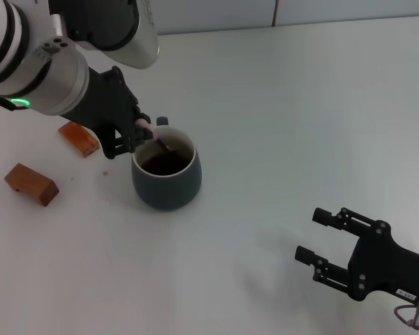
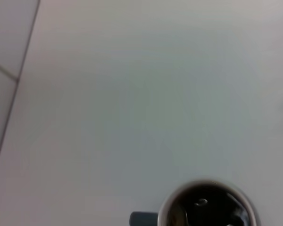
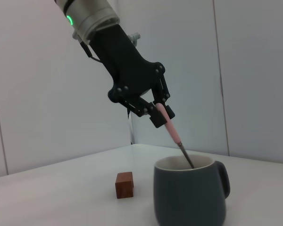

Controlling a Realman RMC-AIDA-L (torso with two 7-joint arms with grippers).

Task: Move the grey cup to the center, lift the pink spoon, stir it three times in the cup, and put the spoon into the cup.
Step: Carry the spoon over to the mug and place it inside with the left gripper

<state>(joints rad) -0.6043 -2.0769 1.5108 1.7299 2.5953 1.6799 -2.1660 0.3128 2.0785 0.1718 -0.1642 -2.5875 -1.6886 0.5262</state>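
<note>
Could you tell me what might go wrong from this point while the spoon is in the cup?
1. The left gripper holds the pink spoon only by its handle end, tilted into the grey cup; it could slip or pivot in the grip.
2. The cup holds dark liquid, so brisk stirring might splash it onto the white table.
3. The spoon leans near the rim; a sideways push might shift or tip the cup.

The right gripper sits open, well away.

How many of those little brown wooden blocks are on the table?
2. One wooden block lies just beyond the left gripper, on the robot's left of the grey cup. The other block lies farther left and nearer the robot. None appears hidden.
</note>
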